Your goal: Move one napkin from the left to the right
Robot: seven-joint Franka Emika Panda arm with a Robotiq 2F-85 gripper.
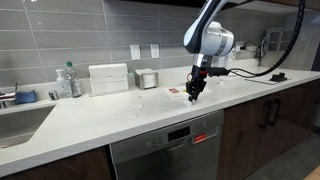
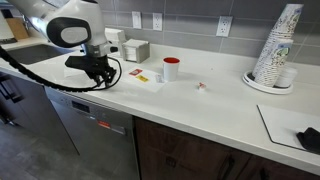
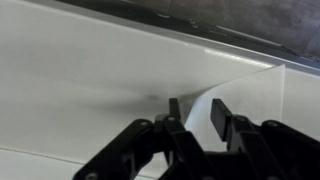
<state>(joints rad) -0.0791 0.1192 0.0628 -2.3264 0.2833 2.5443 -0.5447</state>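
Napkin (image 3: pixel 255 100) seemingly just under the hand (image 3: pixel 197 118)

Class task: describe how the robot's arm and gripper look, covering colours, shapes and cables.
The arm has rounded white segments with dark joints. The gripper is black, with two flat, narrow fingers. A black cable runs off the arm.

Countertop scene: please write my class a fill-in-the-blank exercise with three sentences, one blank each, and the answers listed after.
1. Built in under the white countertop, below the gripper, is a steel ___.
2. In an exterior view, the paper cups are piled in a tall ___.
3. In the wrist view, the napkin has its edge between the gripper's two ___.
Answers: dishwasher; stack; fingers.
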